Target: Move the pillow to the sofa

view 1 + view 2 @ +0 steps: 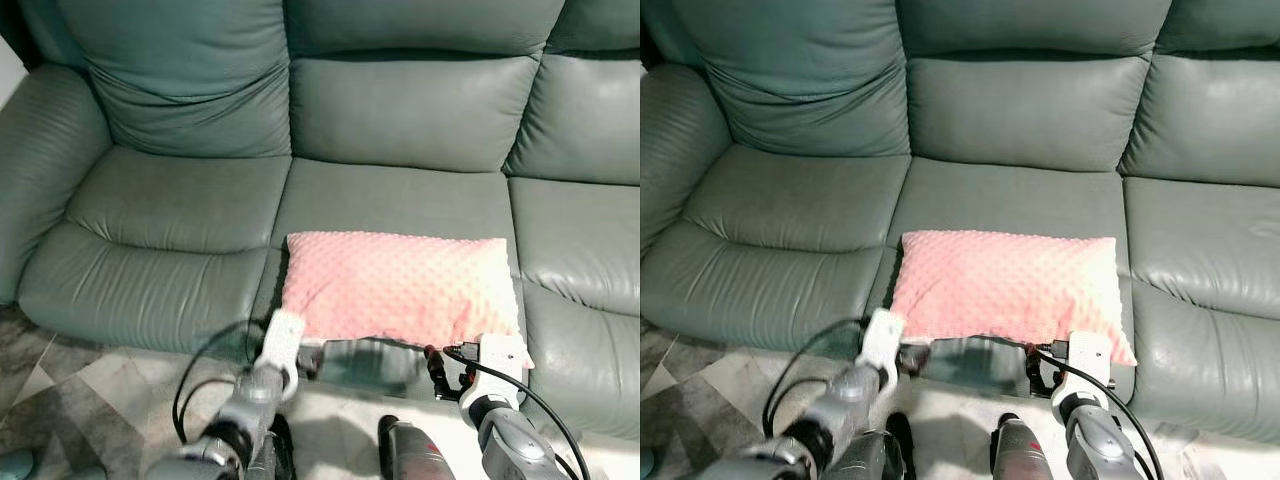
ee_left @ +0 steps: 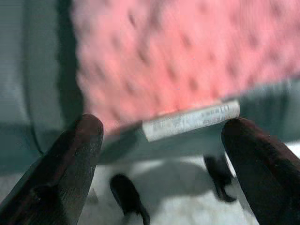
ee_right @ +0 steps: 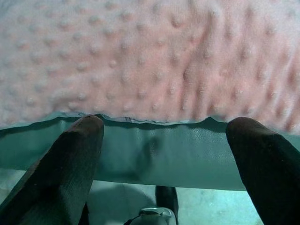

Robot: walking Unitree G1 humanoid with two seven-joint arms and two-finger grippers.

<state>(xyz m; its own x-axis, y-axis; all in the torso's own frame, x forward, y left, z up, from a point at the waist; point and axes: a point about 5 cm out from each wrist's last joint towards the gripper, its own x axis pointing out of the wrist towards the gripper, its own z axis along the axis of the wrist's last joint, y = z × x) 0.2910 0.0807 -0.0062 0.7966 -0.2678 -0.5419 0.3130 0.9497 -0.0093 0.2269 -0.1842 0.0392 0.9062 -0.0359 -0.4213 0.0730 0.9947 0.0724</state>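
A pink dotted pillow [image 1: 400,285] lies flat on the middle seat of the green leather sofa [image 1: 180,200], its near edge hanging slightly over the seat front. My left gripper [image 1: 308,360] is open just in front of the pillow's near left corner. In the left wrist view its fingers [image 2: 65,173] stand wide apart, with the pillow [image 2: 178,61] and its white label [image 2: 192,121] beyond them. My right gripper [image 1: 440,372] is open below the near right corner. In the right wrist view the fingertips [image 3: 70,159] straddle the pillow's edge [image 3: 154,61] without touching it.
The sofa's left armrest [image 1: 40,170] and tall back cushions [image 1: 400,100] bound the seats. Pale floor tiles [image 1: 80,390] show at the lower left. My own legs [image 1: 410,450] and black arm cables [image 1: 195,370] are close under the seat front.
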